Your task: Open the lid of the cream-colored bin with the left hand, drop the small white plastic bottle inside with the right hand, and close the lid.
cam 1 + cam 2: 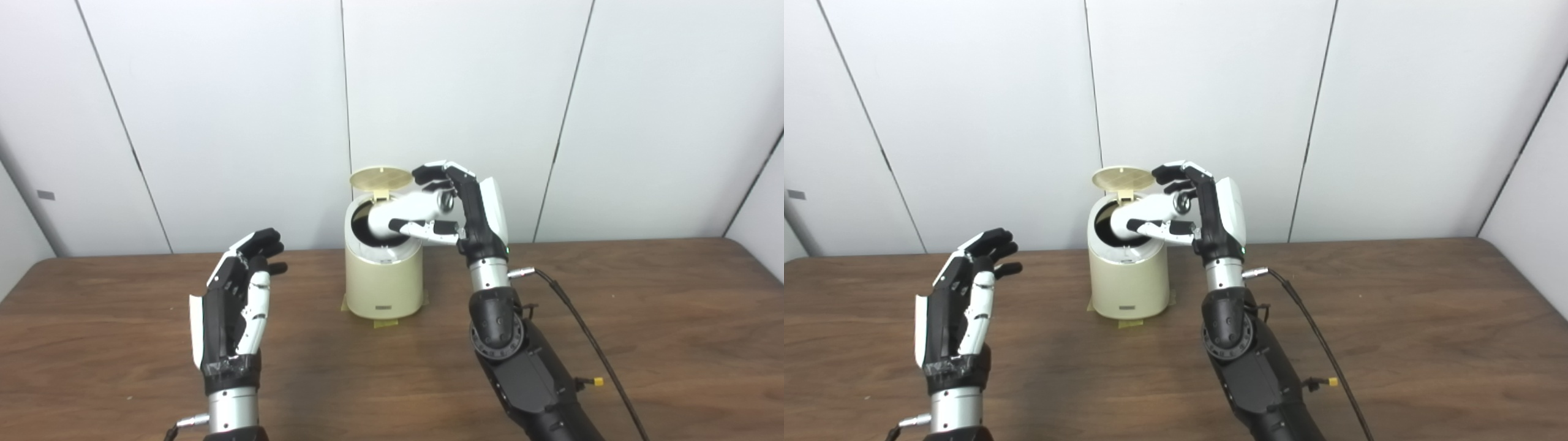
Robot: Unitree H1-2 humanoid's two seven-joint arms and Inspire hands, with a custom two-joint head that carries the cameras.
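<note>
Right hand [465, 211] clamped on white bottle [404, 217], tilted over open bin [384, 275] mouth; left hand [239, 306] empty, fingers apart, left of bin.

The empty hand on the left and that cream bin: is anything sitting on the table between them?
No. Between the left hand and the bin only bare table shows, in both eye views.

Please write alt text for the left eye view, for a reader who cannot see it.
The right hand holds a small white bottle tilted over the open cream bin, lid raised. The left hand waits open above the wooden table.
</note>
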